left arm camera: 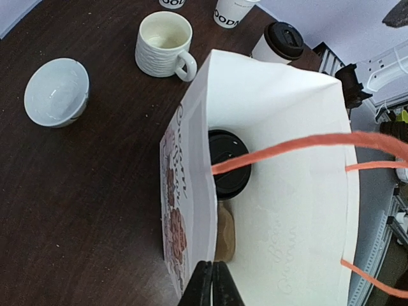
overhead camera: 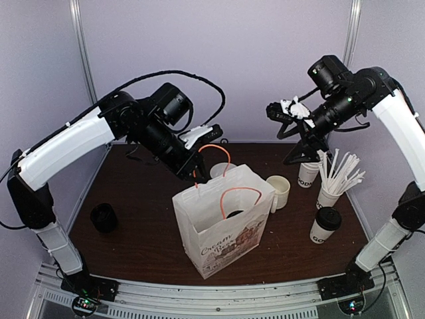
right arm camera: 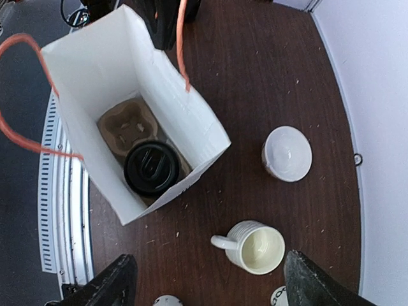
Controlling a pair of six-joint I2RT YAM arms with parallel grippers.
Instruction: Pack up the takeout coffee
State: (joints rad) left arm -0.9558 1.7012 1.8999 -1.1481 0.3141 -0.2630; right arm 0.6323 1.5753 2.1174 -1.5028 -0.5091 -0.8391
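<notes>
Coffee sits in two places. One small tapered white paper cup with a black plastic lid, the packed cup [right arm camera: 152, 167], stands upright at the bottom of the tall white paper bag [overhead camera: 222, 242] with orange cord handles. It is seated in one pocket of a brown moulded pulp tray [right arm camera: 127, 124], and the neighbouring pocket is bare. The second cup [overhead camera: 325, 224], the same white paper with black lettering and a black lid, stands on the dark wooden table [overhead camera: 133, 246] well to the bag's right, near the right arm's base. On that showing the task looks about half done.

The left gripper [left arm camera: 212, 284] is closed tight at the bag's rim beside one handle. Whether paper is pinched between its fingers cannot be told, but the position suggests it is steadying the mouth. The right gripper [right arm camera: 210, 256] hangs high above the table, jaws spread wide with nothing between them, so it seems free to fetch the second cup.

A ribbed white ceramic mug [overhead camera: 279, 191] stands just beside the bag. A lidless paper cup stuffed with white stirrers [overhead camera: 327, 198] stands near the second cup and crowds the approach. A white ceramic bowl [left arm camera: 56, 91] lies beyond the bag.
</notes>
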